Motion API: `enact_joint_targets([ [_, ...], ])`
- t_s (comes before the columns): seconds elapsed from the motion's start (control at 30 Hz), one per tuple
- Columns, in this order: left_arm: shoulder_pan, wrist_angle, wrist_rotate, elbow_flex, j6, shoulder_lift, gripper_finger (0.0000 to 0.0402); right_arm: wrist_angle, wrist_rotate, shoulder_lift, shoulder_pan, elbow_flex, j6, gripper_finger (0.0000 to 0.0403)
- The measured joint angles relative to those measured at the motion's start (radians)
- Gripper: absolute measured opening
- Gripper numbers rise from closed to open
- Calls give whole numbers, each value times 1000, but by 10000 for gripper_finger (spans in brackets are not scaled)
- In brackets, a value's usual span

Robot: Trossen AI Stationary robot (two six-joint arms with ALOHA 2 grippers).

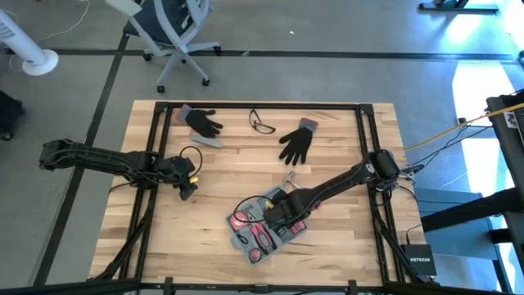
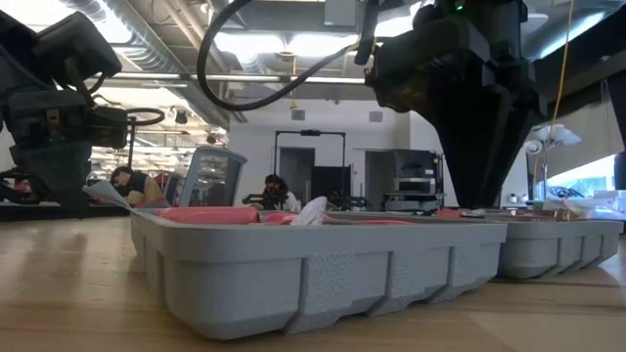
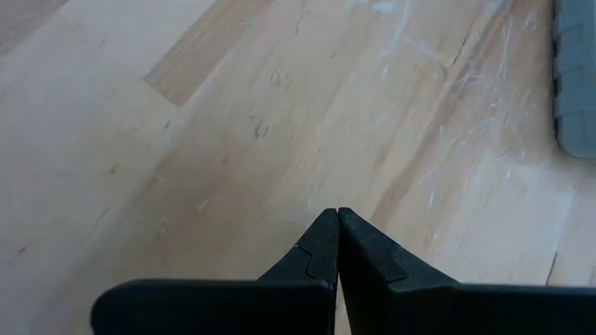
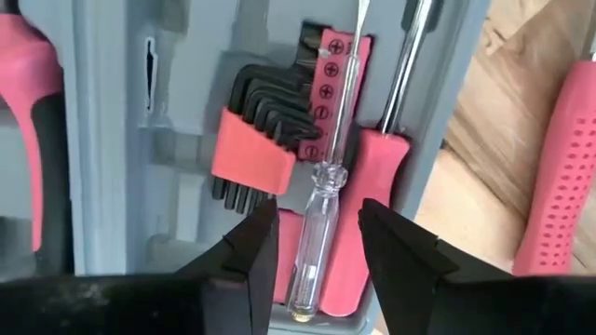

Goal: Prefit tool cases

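The tool case (image 1: 264, 228) is a flat blue-grey tray lying open near the table's front middle, with pink-handled tools in its recesses. My right gripper (image 1: 283, 215) hangs over its far right part, pointing down and open. In the right wrist view its fingers (image 4: 253, 244) stand on either side of the handle of a clear-handled screwdriver (image 4: 317, 233), with a gap showing on both sides. That screwdriver lies slanting over a pink screwdriver handle (image 4: 365, 186) and a pink bit strip (image 4: 250, 154) in the case (image 4: 121, 140). My left gripper (image 1: 188, 188) waits shut above bare wood, left of the case.
Two black gloves (image 1: 201, 121) (image 1: 296, 142), a pair of glasses (image 1: 262, 123) and a small grey bar (image 1: 211, 141) lie at the far side of the table. A pink dotted handle (image 4: 559, 167) lies just beside the case's edge. Bare wood (image 1: 164, 238) lies left of the case.
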State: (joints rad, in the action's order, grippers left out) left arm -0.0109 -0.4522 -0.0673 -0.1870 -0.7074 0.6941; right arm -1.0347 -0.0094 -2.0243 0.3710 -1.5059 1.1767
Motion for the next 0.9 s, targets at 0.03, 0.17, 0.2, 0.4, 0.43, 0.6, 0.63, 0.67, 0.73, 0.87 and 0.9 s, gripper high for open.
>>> enact_joint_targets([
  [0.03, 0, 1, 0, 0, 0, 0, 0, -1, 2, -1, 0, 0, -1, 145],
  [0.17, 0, 0, 0, 0, 0, 0, 0, 5, 18, -8, 0, 0, -3, 145],
  [0.2, 0, 0, 0, 0, 0, 0, 0, 7, 18, -11, 0, 0, -4, 145],
  [0.4, 0, 0, 0, 0, -12, 0, 0, 22, 13, -34, 1, -2, -7, 145],
  [0.43, 0, 0, 0, 0, -17, 0, 0, 21, 13, -34, 1, -2, -7, 144],
  [0.6, 0, 0, 0, 0, -25, 0, 0, 24, 11, -35, 0, -2, -6, 90],
  [0.63, 0, 0, 0, 0, -26, 0, 0, 21, 11, -36, 0, -2, -6, 67],
  [0.67, 0, 0, 0, 0, -26, 0, 0, 20, 13, -36, 0, -2, -6, 43],
  [0.73, 0, 0, 0, 0, -26, 0, 0, 19, 19, -35, 0, -3, -6, 15],
  [0.87, 0, 0, 0, 0, -26, 0, 0, -11, 16, -36, 0, -21, 1, 16],
  [0.9, 0, 0, 0, 0, -26, 0, 0, -30, 17, -39, 0, -32, -6, 11],
])
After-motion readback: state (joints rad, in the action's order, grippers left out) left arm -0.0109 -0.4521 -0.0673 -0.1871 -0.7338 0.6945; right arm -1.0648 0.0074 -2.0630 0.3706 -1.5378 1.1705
